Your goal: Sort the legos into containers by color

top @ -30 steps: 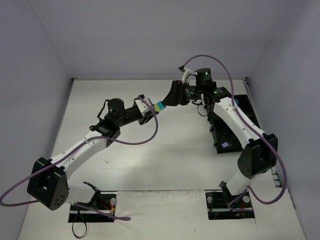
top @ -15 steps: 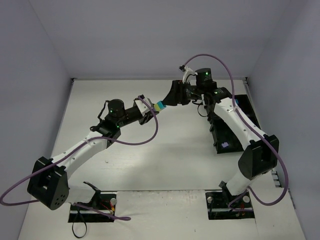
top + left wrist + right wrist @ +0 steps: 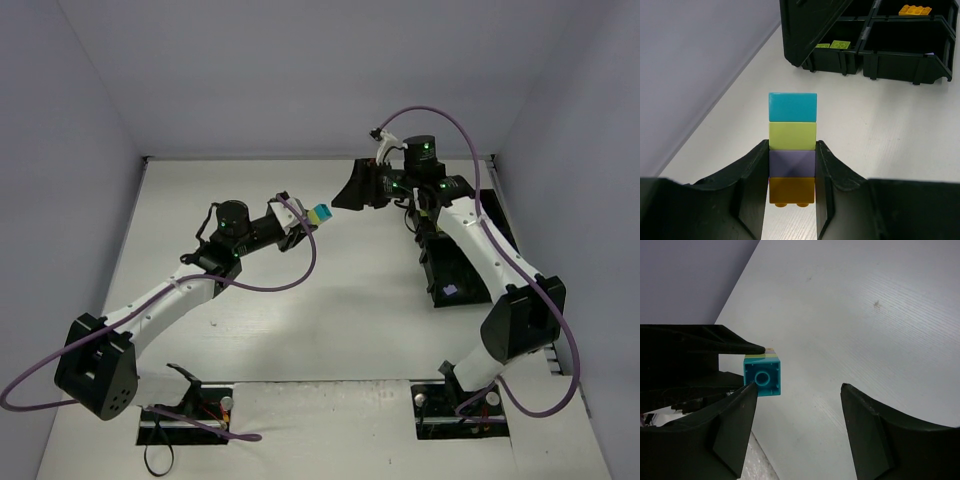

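Above the tabletop [image 3: 330, 310], the left jaws clench a brick stack [image 3: 792, 135] by its lavender piece [image 3: 792, 162], long axis pointing straight out; the right jaws stand spread, facing its cyan end [image 3: 762, 376], which lies off-centre toward one jaw

Robot lab (bare-walled white table [image 3: 330, 300])

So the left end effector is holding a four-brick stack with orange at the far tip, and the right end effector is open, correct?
Not quite: in the left wrist view, the stack has cyan at its far tip; orange sits at the near end. The left end effector does hold the four bricks, and the right end effector is open.
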`<state>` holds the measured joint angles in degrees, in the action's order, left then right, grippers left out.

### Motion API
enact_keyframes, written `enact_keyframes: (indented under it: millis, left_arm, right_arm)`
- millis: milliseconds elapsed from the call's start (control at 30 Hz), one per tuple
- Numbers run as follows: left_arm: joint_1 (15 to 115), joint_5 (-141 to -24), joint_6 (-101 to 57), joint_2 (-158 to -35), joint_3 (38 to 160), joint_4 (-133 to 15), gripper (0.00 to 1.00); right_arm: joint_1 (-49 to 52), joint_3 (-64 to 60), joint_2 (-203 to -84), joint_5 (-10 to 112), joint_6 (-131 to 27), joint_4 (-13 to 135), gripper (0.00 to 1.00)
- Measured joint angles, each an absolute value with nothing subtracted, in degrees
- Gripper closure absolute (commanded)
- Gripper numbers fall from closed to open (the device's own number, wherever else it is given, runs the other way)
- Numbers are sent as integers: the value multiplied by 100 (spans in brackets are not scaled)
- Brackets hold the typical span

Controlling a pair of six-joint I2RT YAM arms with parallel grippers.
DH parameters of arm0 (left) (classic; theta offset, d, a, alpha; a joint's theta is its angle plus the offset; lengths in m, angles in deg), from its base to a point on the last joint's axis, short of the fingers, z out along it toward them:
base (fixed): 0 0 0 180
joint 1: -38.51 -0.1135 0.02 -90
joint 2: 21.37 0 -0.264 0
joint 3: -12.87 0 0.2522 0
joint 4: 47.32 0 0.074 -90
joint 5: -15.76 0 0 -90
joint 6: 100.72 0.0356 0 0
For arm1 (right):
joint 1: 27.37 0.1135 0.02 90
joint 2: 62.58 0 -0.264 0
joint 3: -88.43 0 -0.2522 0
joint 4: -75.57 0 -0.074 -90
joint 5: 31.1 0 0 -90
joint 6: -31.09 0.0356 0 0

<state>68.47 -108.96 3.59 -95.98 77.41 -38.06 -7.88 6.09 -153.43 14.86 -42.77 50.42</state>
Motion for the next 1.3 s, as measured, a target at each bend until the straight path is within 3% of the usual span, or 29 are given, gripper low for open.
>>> enact_keyframes:
  millis: [300, 700, 900, 1133, 1200, 1300]
  left_arm:
    - [6847, -10896, 354, -9598, 7739, -3758, 100]
    - [6847, -10902, 317, -9598, 7741, -3716, 100]
    - [6847, -10939, 271, -9598, 7741, -3716, 100]
    - [6845, -10933, 252, -9648, 7739, -3692, 100]
    - [6845, -10931, 252, -9653, 7739, -3677, 100]
    - [6847, -10904, 254, -9666, 7728, -3659, 100]
  right_arm:
    - [-664, 606, -15343, 853, -4507, 5044, 32]
    - [-432, 606, -15509, 630, -4585, 5048, 41]
    - [-412, 606, -15590, 693, -4618, 5048, 55]
    - [-391, 606, -15590, 750, -4568, 5079, 94]
    - [-393, 606, -15590, 756, -4570, 5087, 100]
    - [-397, 606, -15590, 791, -4572, 5083, 100]
